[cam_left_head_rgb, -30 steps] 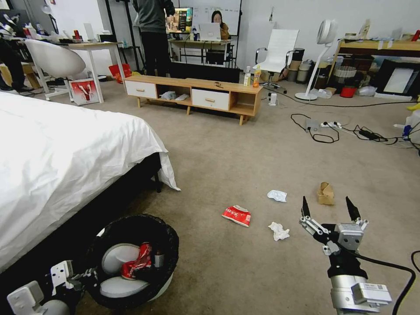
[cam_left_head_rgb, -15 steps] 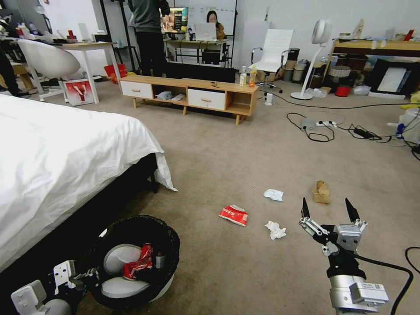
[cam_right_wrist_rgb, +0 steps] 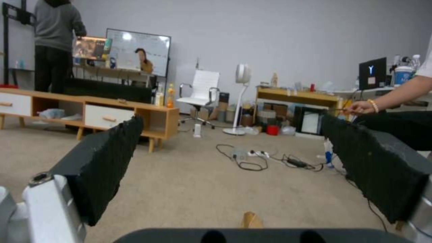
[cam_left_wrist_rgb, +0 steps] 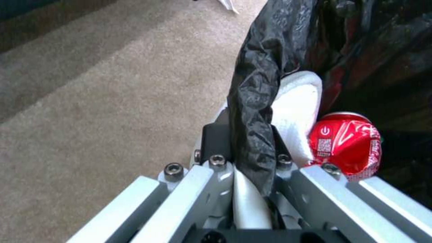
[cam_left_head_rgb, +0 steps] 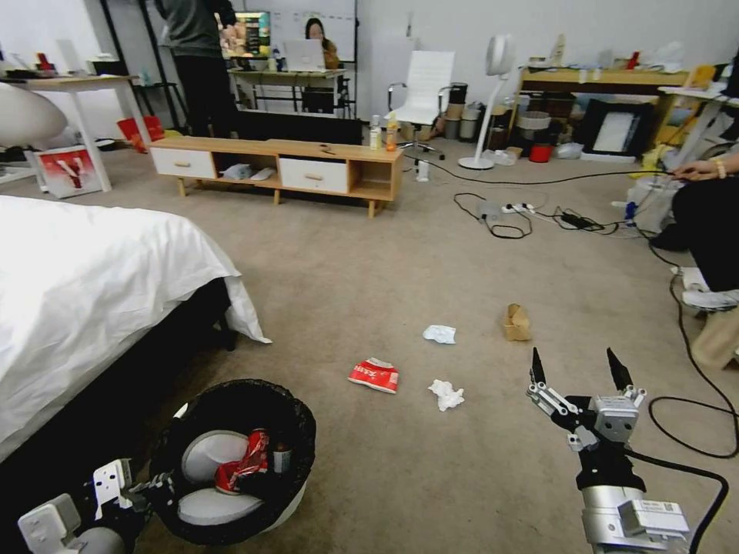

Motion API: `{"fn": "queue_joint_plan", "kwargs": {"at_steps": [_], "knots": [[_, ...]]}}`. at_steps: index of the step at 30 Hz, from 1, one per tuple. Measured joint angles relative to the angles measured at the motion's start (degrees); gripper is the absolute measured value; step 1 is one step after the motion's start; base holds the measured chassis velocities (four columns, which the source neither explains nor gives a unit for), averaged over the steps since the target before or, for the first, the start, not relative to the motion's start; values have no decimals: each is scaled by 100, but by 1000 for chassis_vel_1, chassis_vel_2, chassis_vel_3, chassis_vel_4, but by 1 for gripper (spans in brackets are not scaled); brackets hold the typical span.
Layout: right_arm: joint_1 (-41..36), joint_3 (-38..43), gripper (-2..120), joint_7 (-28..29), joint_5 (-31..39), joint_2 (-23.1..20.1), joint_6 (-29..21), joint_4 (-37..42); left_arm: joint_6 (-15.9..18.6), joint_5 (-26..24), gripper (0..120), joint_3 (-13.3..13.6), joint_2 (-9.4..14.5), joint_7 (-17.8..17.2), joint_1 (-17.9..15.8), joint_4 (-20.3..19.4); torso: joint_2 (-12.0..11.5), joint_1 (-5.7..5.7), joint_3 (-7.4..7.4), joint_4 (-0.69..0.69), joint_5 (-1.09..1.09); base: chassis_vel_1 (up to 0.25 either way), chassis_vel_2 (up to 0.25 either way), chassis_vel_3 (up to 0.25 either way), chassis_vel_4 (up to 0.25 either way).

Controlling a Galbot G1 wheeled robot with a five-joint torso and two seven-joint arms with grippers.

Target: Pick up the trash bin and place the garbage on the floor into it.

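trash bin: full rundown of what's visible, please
The trash bin is small, round, white plastic, lined with a crinkly black bag folded over its rim. It tilts with its mouth toward the head camera, beside the bed. The left gripper is clamped on its rim. A crushed red can lies inside.

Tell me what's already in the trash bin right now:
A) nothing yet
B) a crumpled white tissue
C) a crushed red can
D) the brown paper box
C. A crushed red can lies inside the trash bin, which the left gripper holds by its bag-lined rim; the two tissues and the brown paper box lie out on the floor.
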Motion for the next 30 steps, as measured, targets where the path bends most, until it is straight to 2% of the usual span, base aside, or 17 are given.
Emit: {"fn": "queue_joint_plan", "kwargs": {"at_steps": [3, 7, 17, 30], "knots": [[-3, -12, 100, -12, 4, -4, 24, -11, 0, -8, 3, -30, -6, -17, 9, -3, 0, 0, 0, 3, 0, 0, 0, 0, 0], [-5, -32, 100, -18, 9, -8, 50, -27, 0, -25, 3, -77, -14, -22, 21, -10, 0, 0, 0, -1, 0, 0, 0, 0, 0], [-3, -28, 100, -95, 18, -45, 147, -92, 0, -36, 3, -170, -41, -27, 61, -39, 0, 0, 0, -1, 0, 0, 0, 0, 0], [-8, -30, 100, -114, 37, -52, 186, -108, 0, -20, 3, -183, -116, -13, 119, -85, 0, 0, 0, 0, 0, -23, 27, 23, -25]]}}
